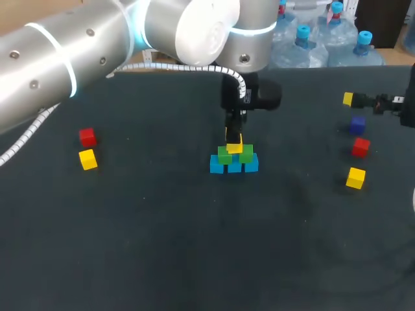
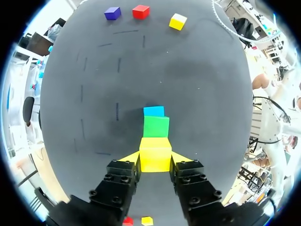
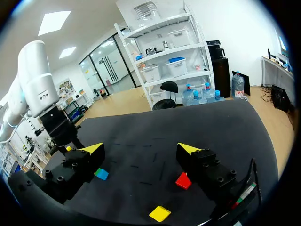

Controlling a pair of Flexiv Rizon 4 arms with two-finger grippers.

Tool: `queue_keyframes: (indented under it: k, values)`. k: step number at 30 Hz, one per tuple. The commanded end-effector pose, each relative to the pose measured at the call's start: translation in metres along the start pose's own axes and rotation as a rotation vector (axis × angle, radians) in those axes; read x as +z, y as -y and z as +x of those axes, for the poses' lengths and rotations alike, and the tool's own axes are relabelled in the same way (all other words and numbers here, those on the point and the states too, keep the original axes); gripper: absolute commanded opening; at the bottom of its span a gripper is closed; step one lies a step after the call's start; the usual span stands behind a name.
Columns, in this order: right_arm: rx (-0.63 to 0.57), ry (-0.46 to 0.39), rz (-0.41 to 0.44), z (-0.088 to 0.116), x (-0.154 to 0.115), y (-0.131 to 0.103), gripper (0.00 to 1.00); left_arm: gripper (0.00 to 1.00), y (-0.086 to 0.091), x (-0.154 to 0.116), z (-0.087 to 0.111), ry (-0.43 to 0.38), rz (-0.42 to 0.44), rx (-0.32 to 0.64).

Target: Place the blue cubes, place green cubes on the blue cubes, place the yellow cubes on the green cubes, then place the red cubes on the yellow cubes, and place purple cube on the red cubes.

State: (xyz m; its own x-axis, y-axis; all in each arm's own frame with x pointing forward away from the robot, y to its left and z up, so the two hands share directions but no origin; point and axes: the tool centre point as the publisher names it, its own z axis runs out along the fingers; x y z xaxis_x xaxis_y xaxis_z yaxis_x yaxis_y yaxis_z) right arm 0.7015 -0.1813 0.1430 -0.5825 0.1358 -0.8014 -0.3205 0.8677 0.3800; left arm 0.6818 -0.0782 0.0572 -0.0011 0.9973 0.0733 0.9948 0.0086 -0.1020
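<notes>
At the table's middle stand three blue cubes (image 1: 235,167) in a row with two green cubes (image 1: 225,155) on top. My left gripper (image 1: 234,139) comes down from above and is shut on a yellow cube (image 1: 235,148), which is right at the tops of the green cubes. In the left wrist view the yellow cube (image 2: 155,154) fills the gap between the fingers of the left gripper (image 2: 155,157), with a green cube (image 2: 156,126) and a blue cube (image 2: 154,111) ahead. My right gripper (image 3: 141,149) stands open and empty at the table's right, above loose cubes.
On the left lie a red cube (image 1: 87,137) and a yellow cube (image 1: 88,159). On the right lie a purple cube (image 1: 357,125), a red cube (image 1: 360,147) and a yellow cube (image 1: 355,177), close under the right gripper (image 1: 353,99).
</notes>
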Motion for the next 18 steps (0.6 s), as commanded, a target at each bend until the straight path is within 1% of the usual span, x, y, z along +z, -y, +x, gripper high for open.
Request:
queue_keyframes:
  k: [1,18]
  values:
    - [0.001,-0.002,-0.002,-0.0005,-0.0009,0.0002,1.00,0.00,-0.0024,0.0009,-0.0010,-0.004,0.002,-0.001]
    - [0.001,-0.002,-0.002,-0.0005,-0.0009,0.0002,1.00,0.00,-0.0031,0.0006,-0.0009,-0.003,0.004,-0.002]
